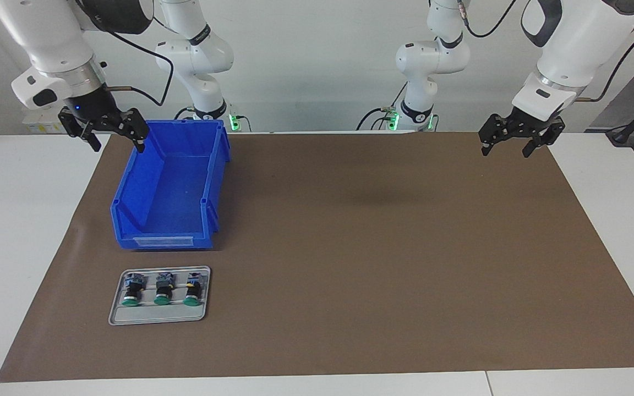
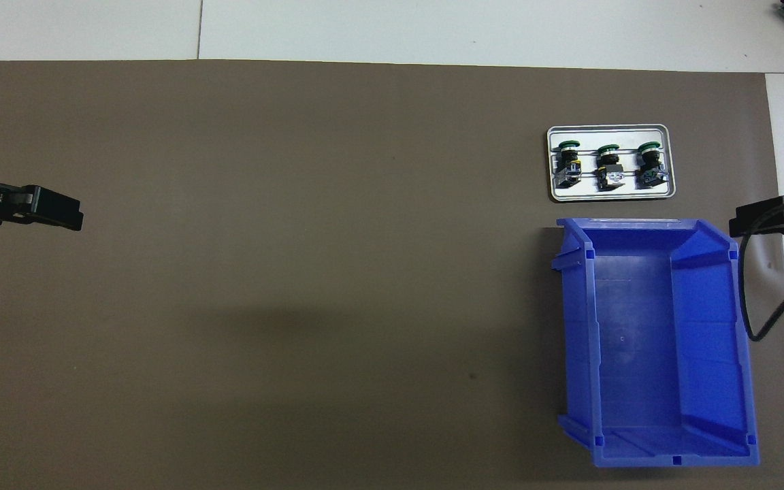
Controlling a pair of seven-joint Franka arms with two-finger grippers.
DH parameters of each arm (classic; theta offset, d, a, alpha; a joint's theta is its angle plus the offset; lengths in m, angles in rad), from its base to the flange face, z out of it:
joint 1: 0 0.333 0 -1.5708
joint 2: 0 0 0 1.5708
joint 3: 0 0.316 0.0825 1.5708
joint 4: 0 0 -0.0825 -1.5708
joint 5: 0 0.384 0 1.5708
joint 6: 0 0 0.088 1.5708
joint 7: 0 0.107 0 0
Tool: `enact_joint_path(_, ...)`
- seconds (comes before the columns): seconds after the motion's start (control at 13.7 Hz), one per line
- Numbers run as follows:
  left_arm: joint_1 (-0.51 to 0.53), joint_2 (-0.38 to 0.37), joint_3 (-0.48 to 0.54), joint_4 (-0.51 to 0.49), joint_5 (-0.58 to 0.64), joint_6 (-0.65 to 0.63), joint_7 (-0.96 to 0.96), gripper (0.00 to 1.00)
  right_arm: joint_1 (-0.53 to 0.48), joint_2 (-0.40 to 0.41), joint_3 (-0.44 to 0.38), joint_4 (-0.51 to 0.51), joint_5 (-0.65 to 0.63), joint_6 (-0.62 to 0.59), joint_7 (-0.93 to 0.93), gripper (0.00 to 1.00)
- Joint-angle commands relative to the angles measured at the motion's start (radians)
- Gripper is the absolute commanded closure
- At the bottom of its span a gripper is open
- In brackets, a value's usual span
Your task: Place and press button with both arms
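Three alike buttons with green caps lie side by side in a small grey tray (image 1: 157, 318) at the right arm's end of the table: one (image 1: 131, 290), the middle one (image 1: 163, 289) and a third (image 1: 192, 289). They also show in the overhead view (image 2: 608, 167), in the tray (image 2: 610, 196). My right gripper (image 1: 117, 144) is open and empty, up in the air over the mat's edge beside the blue bin; it also shows in the overhead view (image 2: 763, 218). My left gripper (image 1: 507, 149) is open and empty, raised over the mat at the left arm's end (image 2: 58, 211).
An empty blue bin (image 1: 212, 181) (image 2: 739, 327) stands nearer to the robots than the tray, its low open front toward the tray. A brown mat (image 1: 377, 247) covers most of the white table. A black cable (image 2: 766, 320) hangs beside the bin.
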Motion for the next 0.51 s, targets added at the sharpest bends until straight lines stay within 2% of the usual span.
enact_joint_path(0.0, 0.008, -0.027, -0.006, -0.033, 0.013, 0.013, 0.009, 0.0, -0.008, -0.005, 0.012, 0.005, -0.021, -0.013, 0.037, 0.0)
enact_joint_path(0.44, 0.008, -0.027, -0.005, -0.033, 0.013, 0.013, 0.009, 0.0, -0.01, -0.014, 0.01, -0.02, -0.018, 0.011, 0.04, 0.0)
